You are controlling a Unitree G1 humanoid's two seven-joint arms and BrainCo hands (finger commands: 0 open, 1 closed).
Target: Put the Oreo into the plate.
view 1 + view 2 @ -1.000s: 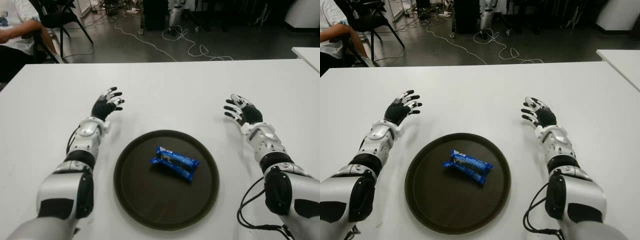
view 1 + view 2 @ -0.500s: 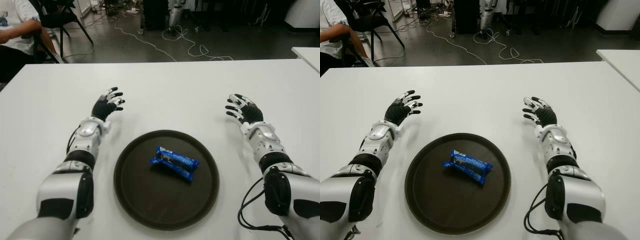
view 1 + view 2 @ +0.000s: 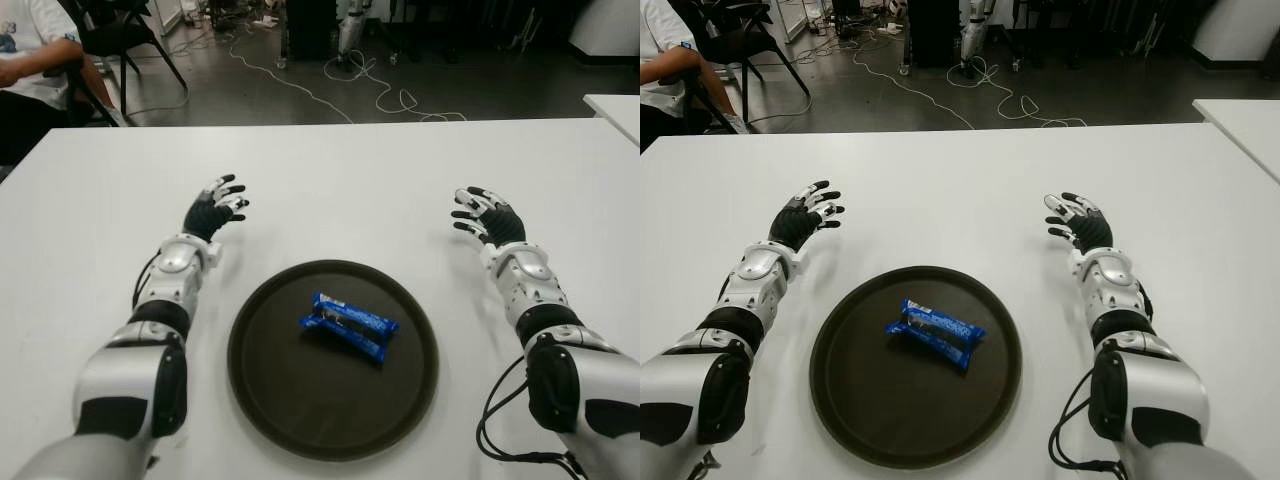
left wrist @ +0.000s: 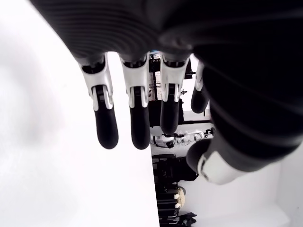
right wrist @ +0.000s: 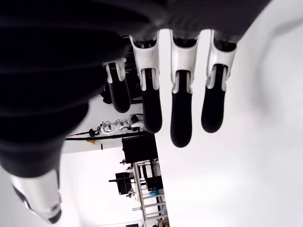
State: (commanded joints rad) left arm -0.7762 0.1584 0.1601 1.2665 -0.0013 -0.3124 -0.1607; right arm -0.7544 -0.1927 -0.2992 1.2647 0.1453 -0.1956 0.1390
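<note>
Left eye view: the Oreo pack [image 3: 348, 326], blue wrapper, lies inside the dark round plate [image 3: 270, 400], approx at its centre, long axis running diagonally. Print on the wrapper is too small to read. Plate sits on the white table [image 3: 340, 190], between the two forearms. Left hand [image 3: 213, 209] shows beyond & to the left of the plate, well apart from it, fingers spread, nothing in them. Right hand [image 3: 486, 217] shows beyond & to the right of the plate, also well apart, fingers fanned out, empty. Can't tell whether either hand touches the tabletop. Upper arms are cut off by the bottom edge. At the far left corner a seated person [image 3: 30, 60] is cut off by the frame, only torso & an arm visible. Cables [image 3: 350, 85] trail over the floor behind the table. A second white table [image 3: 615, 108] is clipped at the right edge.

Right eye view: same layout. Oreo pack in the plate, neither hand near it, both hands with fingers apart.

Left wrist view: much of the frame is blocked by the dark palm, out of focus. Four fingers [image 4: 105, 123] extend straight, slightly separated, thumb off to one side, nothing gripped. White table surface behind them. Plate & Oreo pack not visible here.

Right wrist view: palm again fills much of the frame. Fingers [image 5: 182, 118] straight w/ gaps between, thumb apart, holding nothing. Bare white table behind.
</note>
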